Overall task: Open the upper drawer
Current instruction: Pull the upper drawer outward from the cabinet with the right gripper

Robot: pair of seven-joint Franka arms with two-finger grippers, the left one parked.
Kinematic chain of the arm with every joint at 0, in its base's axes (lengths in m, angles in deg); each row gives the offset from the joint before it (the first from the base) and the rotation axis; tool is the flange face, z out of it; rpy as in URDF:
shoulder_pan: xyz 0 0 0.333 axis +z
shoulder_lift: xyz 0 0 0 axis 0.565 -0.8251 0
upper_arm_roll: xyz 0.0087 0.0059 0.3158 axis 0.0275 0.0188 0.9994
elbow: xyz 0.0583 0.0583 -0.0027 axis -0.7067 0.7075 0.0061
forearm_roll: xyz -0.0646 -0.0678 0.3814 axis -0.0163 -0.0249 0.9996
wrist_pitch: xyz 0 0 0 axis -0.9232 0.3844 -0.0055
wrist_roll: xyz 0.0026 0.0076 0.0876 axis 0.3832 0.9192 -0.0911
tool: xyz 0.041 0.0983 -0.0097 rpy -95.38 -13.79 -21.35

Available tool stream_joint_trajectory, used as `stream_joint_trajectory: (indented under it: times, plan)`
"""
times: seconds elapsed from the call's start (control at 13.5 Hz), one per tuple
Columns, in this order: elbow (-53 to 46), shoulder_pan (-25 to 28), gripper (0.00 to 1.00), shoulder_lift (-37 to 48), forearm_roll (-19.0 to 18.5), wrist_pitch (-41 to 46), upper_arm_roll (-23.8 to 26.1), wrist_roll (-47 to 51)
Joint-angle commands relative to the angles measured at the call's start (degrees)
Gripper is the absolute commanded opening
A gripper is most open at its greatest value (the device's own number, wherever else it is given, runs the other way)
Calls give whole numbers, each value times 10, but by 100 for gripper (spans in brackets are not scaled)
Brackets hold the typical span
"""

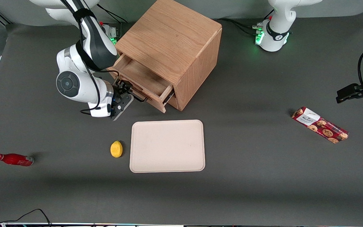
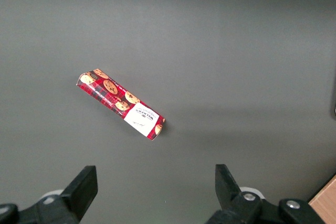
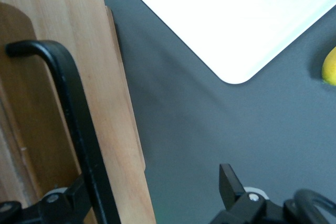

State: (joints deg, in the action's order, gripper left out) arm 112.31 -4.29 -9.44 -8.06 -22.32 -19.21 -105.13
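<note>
Drawer front first: the upper drawer (image 1: 143, 82) of the oak cabinet (image 1: 172, 47) stands pulled out, its black wire handle (image 3: 79, 129) between the gripper (image 1: 125, 98) fingers, jaws apart. Cream tray (image 1: 167, 146) and lemon (image 1: 116, 148) lie mid-desk; the "Walkers" cookie pack (image 1: 320, 125) near the parked arm's edge

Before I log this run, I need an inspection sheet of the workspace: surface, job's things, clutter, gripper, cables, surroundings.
Surface: dark grey table.
Job's things: upper drawer of the oak cabinet pulled partly out; black handle in front.
Clutter: tray, lemon beside it, red bottle toward the working arm's end, cookie box toward the parked arm's end.
Gripper: gripper at the handle, fingers open.
Cables: black cable at the table edge nearest the camera.
Surroundings: parked arm at the back right.
</note>
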Motion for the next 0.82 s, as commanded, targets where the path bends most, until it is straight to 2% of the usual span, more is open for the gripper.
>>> stream_joint_trajectory:
  times: [0.0, 0.74]
  plan:
    - [-38, 2, 100, -32, -6, 5, -16, -39]
    - [-78, 1, 100, -59, -6, 6, -74, -126]
